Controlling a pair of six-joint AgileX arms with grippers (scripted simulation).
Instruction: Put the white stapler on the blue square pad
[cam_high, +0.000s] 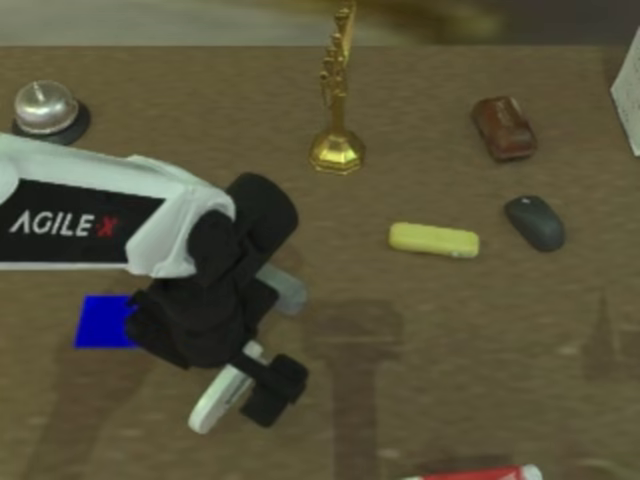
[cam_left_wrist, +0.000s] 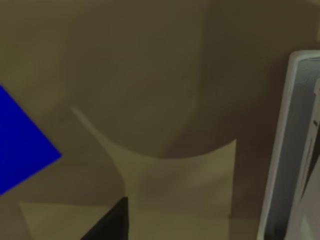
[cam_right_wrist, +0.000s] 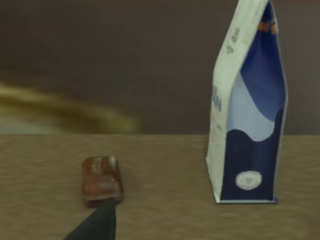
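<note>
The white stapler (cam_high: 222, 398) lies slantwise near the table's front left, to the right of the blue square pad (cam_high: 100, 321) and apart from it. My left arm reaches in from the left, and its wrist covers the pad's right side. My left gripper (cam_high: 246, 384) is down over the stapler and open. One black finger (cam_high: 276, 389) stands just right of the stapler; the other is hidden under the wrist. In the left wrist view the stapler (cam_left_wrist: 292, 150) runs along one edge, the pad (cam_left_wrist: 20, 137) shows at the other, and a wide gap separates the dark finger (cam_left_wrist: 111, 225) from the stapler.
A silver bell (cam_high: 45, 108) sits at the back left and a gold trophy (cam_high: 337, 140) at the back middle. A yellow stapler (cam_high: 433, 240), a dark mouse (cam_high: 535, 222) and a brown object (cam_high: 505, 128) lie on the right. A red-and-white tube (cam_high: 475, 473) is at the front edge. A blue-and-white bag (cam_right_wrist: 250, 115) faces my parked right gripper (cam_right_wrist: 100, 225).
</note>
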